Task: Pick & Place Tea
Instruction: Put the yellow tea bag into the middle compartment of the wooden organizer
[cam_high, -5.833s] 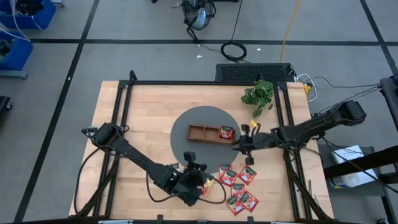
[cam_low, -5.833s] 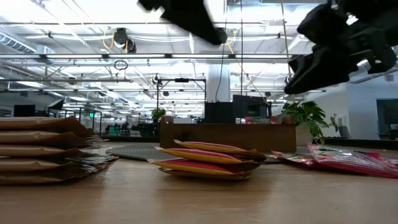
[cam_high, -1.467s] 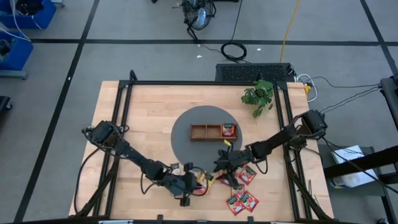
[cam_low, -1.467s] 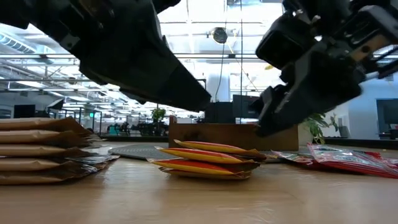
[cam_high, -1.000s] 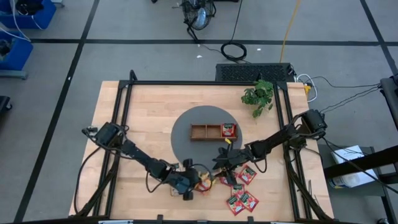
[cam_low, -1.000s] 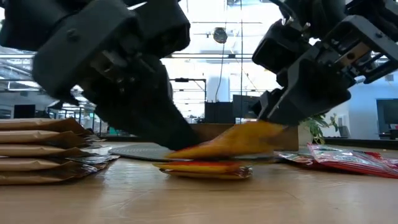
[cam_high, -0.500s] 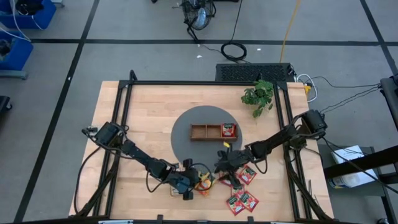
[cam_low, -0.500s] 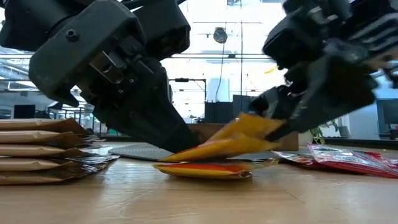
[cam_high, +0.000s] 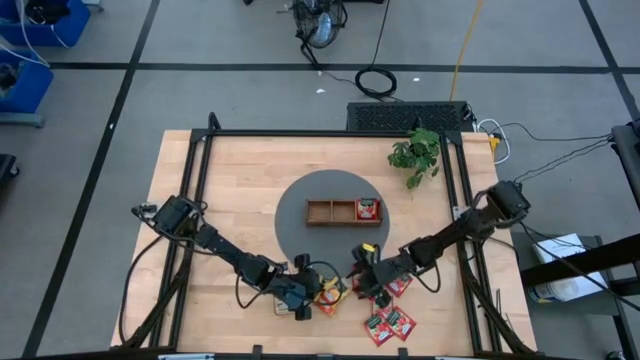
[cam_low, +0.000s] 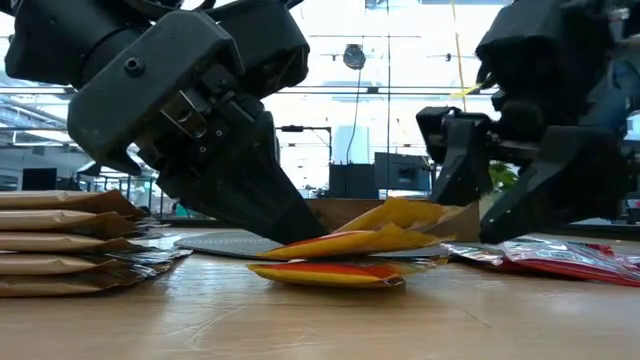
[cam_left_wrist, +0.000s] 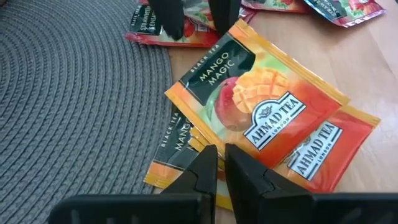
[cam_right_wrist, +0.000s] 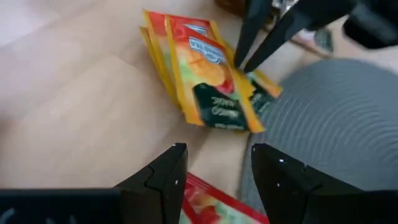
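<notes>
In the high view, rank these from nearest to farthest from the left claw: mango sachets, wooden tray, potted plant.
1. Mango sachets: right at the left claw, near the table's front.
2. Wooden tray: on the mat at mid-table.
3. Potted plant: far right corner.

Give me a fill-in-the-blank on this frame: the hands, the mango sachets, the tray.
1. The left hand is shut on the edge of the top ____ tea sachet.
2. The right hand hovers nearby with its fingers ____.
3. The wooden tray sits on a round ____ mat.
4. The one sachet in the tray is ____.

Missing words: mango; open; grey; red
</notes>
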